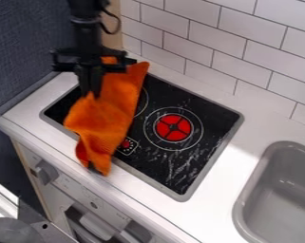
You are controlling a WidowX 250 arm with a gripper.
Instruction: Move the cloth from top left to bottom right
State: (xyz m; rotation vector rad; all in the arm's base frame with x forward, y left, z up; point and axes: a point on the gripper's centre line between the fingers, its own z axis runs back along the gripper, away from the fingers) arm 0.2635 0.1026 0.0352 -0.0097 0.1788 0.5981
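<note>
Cloth [110, 116] pinched by its left edge between the jaws [91, 96], draping over the left of the stovetop [213, 118]; probably gripped there for carrying toward the near right.

There is one gripper [91, 94], one cloth [110, 118], one stovetop [208, 111], one sink [284, 190] and one tiled wall [227, 40].

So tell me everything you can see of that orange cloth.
The cloth is plain orange, soft-looking and creased, with a darker fold near its lower end. It stretches lengthwise over the left part of the black stovetop, with two peaks at its upper end and a narrow lower end over the white counter's front strip. The gripper meets its upper left part and grips the cloth.
</note>
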